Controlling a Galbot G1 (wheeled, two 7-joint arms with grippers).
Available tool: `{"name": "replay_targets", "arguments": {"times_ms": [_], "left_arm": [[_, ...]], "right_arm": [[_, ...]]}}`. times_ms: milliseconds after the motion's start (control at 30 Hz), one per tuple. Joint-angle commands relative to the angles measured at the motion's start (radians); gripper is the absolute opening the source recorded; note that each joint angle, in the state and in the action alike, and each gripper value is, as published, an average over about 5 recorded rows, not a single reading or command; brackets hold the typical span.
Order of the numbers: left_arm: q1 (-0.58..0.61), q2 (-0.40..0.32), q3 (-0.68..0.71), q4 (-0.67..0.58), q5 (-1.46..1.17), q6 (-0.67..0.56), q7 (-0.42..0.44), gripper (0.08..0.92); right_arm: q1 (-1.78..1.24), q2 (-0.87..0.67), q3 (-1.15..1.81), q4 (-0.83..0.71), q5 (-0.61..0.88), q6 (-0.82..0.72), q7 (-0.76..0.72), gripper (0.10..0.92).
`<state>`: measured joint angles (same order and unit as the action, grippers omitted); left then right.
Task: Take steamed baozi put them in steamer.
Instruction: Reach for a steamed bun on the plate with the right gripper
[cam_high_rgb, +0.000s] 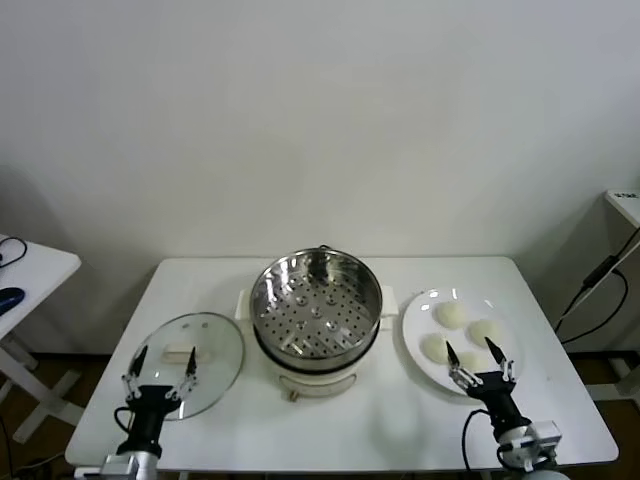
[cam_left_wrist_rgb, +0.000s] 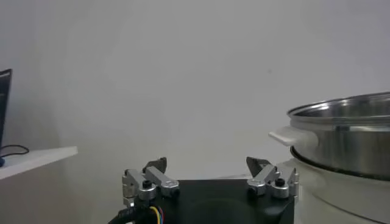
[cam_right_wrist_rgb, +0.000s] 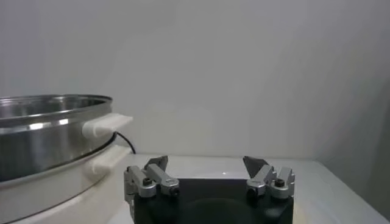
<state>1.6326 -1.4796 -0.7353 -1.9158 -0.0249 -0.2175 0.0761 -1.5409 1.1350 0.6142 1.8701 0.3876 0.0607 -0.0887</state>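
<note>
The steamer (cam_high_rgb: 316, 305), a shiny steel pot with a perforated tray on a cream-white base, stands mid-table with nothing inside. Its wall also fills one side of the left wrist view (cam_left_wrist_rgb: 347, 137) and the right wrist view (cam_right_wrist_rgb: 49, 134). Several steamed baozi lie on a white plate (cam_high_rgb: 418, 312) to its right; one baozi (cam_high_rgb: 452, 315) is at the back, one (cam_high_rgb: 485, 330) beside it, one (cam_high_rgb: 434, 347) nearer. My right gripper (cam_high_rgb: 471, 352) (cam_right_wrist_rgb: 206, 161) hovers open over the plate's front, empty. My left gripper (cam_high_rgb: 165, 356) (cam_left_wrist_rgb: 208, 163) stands open and empty above the glass lid.
A round glass lid (cam_high_rgb: 205, 345) lies flat on the white table (cam_high_rgb: 330, 425) left of the steamer. A small side table (cam_high_rgb: 30, 270) stands off to the left. A black cable (cam_high_rgb: 600, 290) hangs past the table's right edge.
</note>
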Motion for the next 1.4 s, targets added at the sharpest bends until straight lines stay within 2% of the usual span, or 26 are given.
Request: {"name": "replay_targets", "arguments": {"times_ms": [33,200,467,600,733,1033,1267,1400], "left_arm": [[0.004,0.01,0.011,0.001,-0.01,-0.011,-0.004,0.823],[0.028,0.047,0.032,0.011,-0.035,-0.033,-0.038,0.823],[0.011,0.048,0.031,0.029,-0.04,-0.034,-0.047,0.823],[0.003,0.056,0.036,0.042,-0.045,-0.059,-0.041,0.823],[0.002,0.064,0.043,0.046,-0.06,-0.07,-0.039,0.823],[0.019,0.056,0.061,0.029,-0.06,-0.073,-0.04,0.823],[0.009,0.06,0.053,0.023,-0.062,-0.057,-0.038,0.823],[-0.004,0.065,0.043,0.021,-0.065,-0.043,-0.039,0.823]], "right_arm": [[0.018,-0.037,0.004,0.004,0.006,-0.011,-0.026,0.823],[0.09,-0.208,0.015,-0.031,0.03,-0.077,-0.115,0.823],[0.281,-0.574,-0.056,-0.197,0.058,-0.151,-0.307,0.823],[0.487,-0.726,-0.232,-0.324,0.054,-0.14,-0.457,0.823],[0.841,-0.813,-0.561,-0.459,-0.003,-0.123,-0.612,0.823],[1.421,-0.739,-1.105,-0.657,-0.189,-0.106,-0.926,0.823],[1.786,-0.577,-1.507,-0.844,-0.299,-0.022,-1.117,0.823],[1.906,-0.451,-1.662,-0.952,-0.328,0.008,-1.176,0.823]]}}
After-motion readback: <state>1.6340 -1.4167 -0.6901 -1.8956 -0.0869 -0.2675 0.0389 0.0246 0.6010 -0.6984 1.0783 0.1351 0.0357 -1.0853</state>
